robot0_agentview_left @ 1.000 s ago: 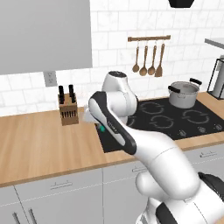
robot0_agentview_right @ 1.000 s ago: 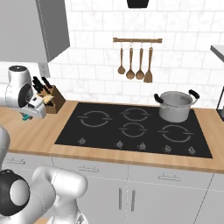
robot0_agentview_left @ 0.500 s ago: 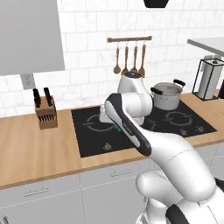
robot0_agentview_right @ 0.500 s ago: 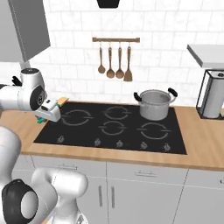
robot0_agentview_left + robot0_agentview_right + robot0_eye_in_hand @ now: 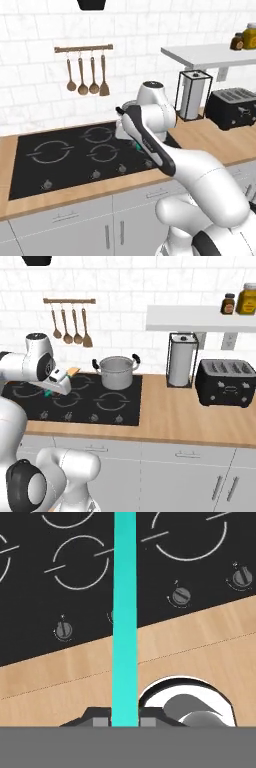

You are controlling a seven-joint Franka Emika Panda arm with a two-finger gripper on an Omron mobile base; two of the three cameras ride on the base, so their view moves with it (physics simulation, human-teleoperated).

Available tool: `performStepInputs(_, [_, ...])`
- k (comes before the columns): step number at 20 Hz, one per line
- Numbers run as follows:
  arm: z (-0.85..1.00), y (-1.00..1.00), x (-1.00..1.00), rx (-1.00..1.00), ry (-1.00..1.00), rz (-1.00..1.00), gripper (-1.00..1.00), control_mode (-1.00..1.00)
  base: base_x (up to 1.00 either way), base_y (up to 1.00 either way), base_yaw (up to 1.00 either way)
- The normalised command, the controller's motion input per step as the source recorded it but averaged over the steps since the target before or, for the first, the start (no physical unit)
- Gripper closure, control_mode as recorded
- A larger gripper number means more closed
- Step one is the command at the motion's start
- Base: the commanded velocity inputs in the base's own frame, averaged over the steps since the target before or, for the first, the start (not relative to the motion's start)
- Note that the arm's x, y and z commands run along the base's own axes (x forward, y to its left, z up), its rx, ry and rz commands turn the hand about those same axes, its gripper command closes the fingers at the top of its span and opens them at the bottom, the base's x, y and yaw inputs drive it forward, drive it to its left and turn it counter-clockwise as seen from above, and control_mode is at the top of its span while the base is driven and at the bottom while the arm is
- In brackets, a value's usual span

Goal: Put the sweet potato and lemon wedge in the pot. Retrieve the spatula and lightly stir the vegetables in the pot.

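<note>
Fingers [image 5: 102, 722] clamped on the spatula [image 5: 124, 612]: teal handle runs straight up from between the tips in the hand view, over the wooden counter [image 5: 200, 642] edge and the black cooktop [image 5: 30, 612] with its knobs. In the right base view the gripper [image 5: 50, 392] sits over the cooktop's left burners, a teal bit showing below it and a tan blade end poking out on the pot side. Pot [image 5: 116, 372] stands on the rear right burner, near the hand but apart. Can't tell what's inside it. Utensil rail [image 5: 69, 301] on the tile wall behind; paper towel holder [image 5: 182, 359] and toaster [image 5: 225, 382] further right on the counter.
</note>
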Motion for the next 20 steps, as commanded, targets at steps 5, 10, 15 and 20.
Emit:
performStepInputs(5, [0.00,0.00,0.00,0.00,0.00,0.00,1.00,1.00,0.64,-0.75,0.05])
performStepInputs(10, [0.00,0.00,0.00,0.00,0.00,0.00,1.00,1.00,0.97,-0.38,0.07])
performStepInputs(15, [0.14,0.01,0.21,0.00,-0.01,0.03,1.00,-1.00,0.59,-0.01,0.04])
performStepInputs(20, [0.55,0.01,0.15,-0.15,-0.13,0.21,1.00,-1.00,0.00,0.00,0.00])
